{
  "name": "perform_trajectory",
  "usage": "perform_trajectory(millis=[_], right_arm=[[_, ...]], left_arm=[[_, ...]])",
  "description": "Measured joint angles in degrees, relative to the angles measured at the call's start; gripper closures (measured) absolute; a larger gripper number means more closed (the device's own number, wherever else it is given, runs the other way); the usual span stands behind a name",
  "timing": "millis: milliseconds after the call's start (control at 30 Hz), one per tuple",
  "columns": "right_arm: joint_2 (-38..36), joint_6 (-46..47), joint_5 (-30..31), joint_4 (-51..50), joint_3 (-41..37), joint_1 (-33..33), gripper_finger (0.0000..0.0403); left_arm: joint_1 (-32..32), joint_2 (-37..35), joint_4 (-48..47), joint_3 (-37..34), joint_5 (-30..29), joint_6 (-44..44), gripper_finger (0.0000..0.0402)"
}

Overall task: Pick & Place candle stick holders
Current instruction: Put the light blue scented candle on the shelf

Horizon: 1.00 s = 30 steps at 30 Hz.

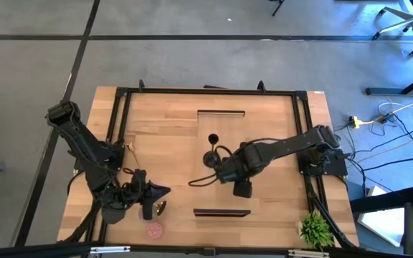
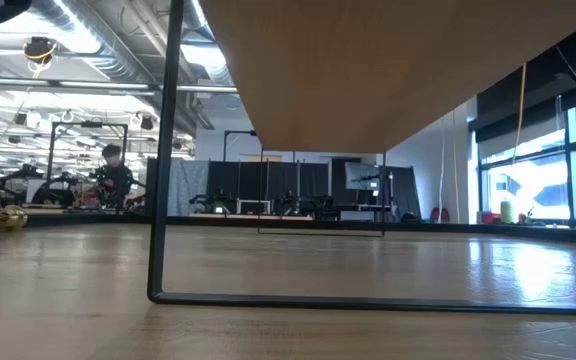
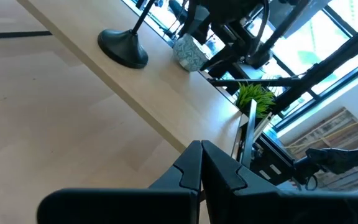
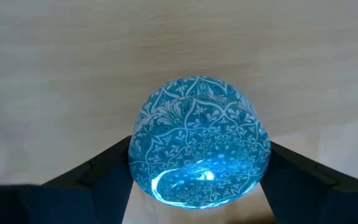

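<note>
High view, wooden table point(image 1: 171, 136), grey floor point(image 1: 192, 64)

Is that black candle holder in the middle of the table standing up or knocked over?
Upright. The black candle holder rests on its round base, stem rising, in the left wrist view.

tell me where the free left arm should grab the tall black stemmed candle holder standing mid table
Probably the thin upright stem of the black stemmed candle holder, between its round base and small top cup. It stands upright, so a level approach from the left side with fingers either side of the stem seems best; the right gripper crowds its other side, around a light-blue patterned round holder.
</note>
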Motion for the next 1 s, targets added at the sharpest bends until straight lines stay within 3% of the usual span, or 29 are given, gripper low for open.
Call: perform_trajectory(millis=[433, 767, 1000], right_arm=[[0.96, 0.99, 3.67, 0.24, 1.04, -0.04, 0.0103], [1.14, 0.87, 3.65, 1.54, 1.04, -0.01, 0.0043], [1.14, -1.10, 2.75, 0.01, 1.04, -0.01, 0.0035]], left_arm=[[-1.91, 0.02, -0.01, 0.00, -0.83, -1.46, 0.0400], [-1.87, 0.02, -0.03, 0.00, -0.90, -1.44, 0.0400], [-1.87, 0.02, -0.06, 0.00, -0.92, -1.44, 0.0400]])
